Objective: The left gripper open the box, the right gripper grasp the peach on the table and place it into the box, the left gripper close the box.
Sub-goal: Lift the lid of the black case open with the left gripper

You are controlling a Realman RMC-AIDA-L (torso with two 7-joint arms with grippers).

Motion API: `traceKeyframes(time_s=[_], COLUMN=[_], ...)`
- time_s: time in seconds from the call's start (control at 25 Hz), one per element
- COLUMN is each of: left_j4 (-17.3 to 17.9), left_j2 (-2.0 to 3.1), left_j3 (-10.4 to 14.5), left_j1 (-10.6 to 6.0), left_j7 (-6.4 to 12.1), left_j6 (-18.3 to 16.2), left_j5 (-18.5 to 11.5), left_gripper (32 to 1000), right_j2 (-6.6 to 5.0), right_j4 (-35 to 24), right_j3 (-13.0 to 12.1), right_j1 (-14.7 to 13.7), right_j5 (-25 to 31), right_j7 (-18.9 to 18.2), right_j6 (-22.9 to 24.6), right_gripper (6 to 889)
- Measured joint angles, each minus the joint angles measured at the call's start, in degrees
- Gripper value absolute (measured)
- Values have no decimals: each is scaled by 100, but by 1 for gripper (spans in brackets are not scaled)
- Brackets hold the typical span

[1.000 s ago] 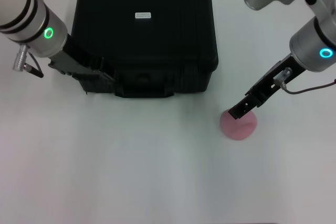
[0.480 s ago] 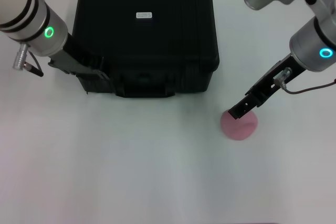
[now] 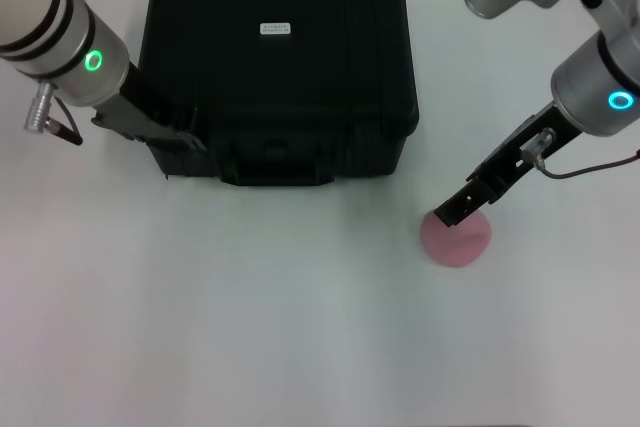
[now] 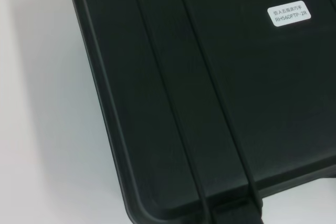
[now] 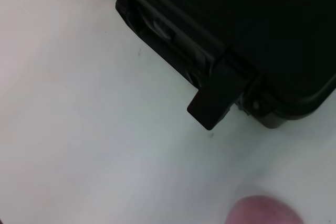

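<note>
The black box point(image 3: 280, 67) stands closed at the back middle of the white table point(image 3: 250, 327), with a white label point(image 3: 272, 29) on its lid. My left gripper point(image 3: 172, 140) rests against the box's front-left corner, beside the front handle point(image 3: 275, 162). The left wrist view shows the lid point(image 4: 210, 103) and its label point(image 4: 286, 14) from close by. The pink peach point(image 3: 456, 239) lies on the table to the right of the box's front. My right gripper point(image 3: 452, 213) hangs just over the peach's top edge. In the right wrist view the peach point(image 5: 262, 211) shows below a box latch point(image 5: 210, 106).
The table stretches wide and bare in front of the box and the peach. The right arm's thin cable point(image 3: 590, 169) hangs beside its wrist. The left arm point(image 3: 60, 32) reaches in from the back left.
</note>
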Motion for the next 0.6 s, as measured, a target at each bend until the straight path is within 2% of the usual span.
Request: traceKeyframes(time_s=[0.24,0.44,0.6], left_j4=[27,124,330], left_j2=[5,19,22], left_j3=[-3,-49,-55], left_j1=[-17,-63,-86], left_j7=[-25,-9,-6], left_j6=[-26,-206,-379], left_j5=[0,-4,-8], left_gripper=[492,491,490], right_j2=[0,0,0], right_j4=[5,106,127], right_j3=[-1,5,4], right_j1=[2,11,18], right_j5=[0,0,0], right_j7=[2,0,-1], right_j6=[0,0,0], right_gripper=[850,850,850])
